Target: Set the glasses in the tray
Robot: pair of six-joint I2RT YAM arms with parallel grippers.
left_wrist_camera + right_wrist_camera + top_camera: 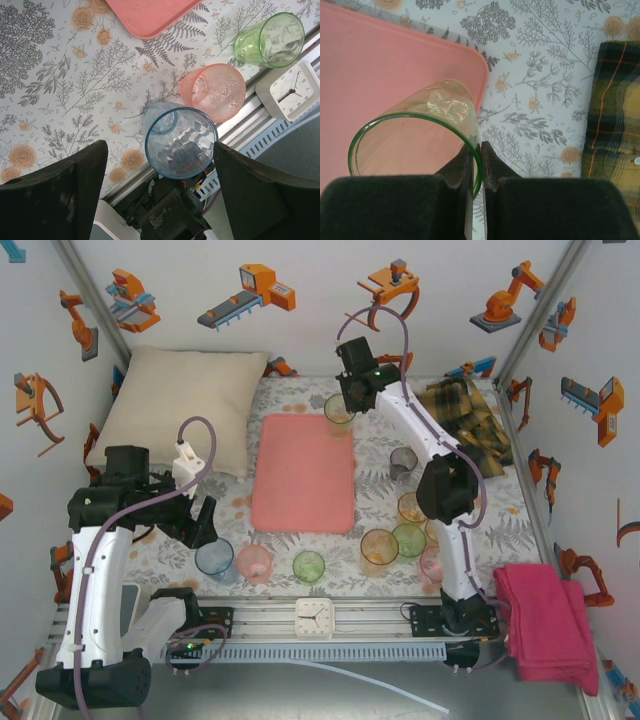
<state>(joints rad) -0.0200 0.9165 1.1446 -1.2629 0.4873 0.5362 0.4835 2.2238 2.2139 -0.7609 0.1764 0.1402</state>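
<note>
lower left of the overhead view, the left gripper (205,523) hovers wide open and empty over a blue glass (214,557), seemingly lined up to grasp it; mid-frame lies the tray (300,490), no glass on it yet. upper centre, the right gripper (352,390) pinches a green-rimmed glass (339,410) by its wall, hanging it over the tray's far right corner, probably for setting down.
</note>
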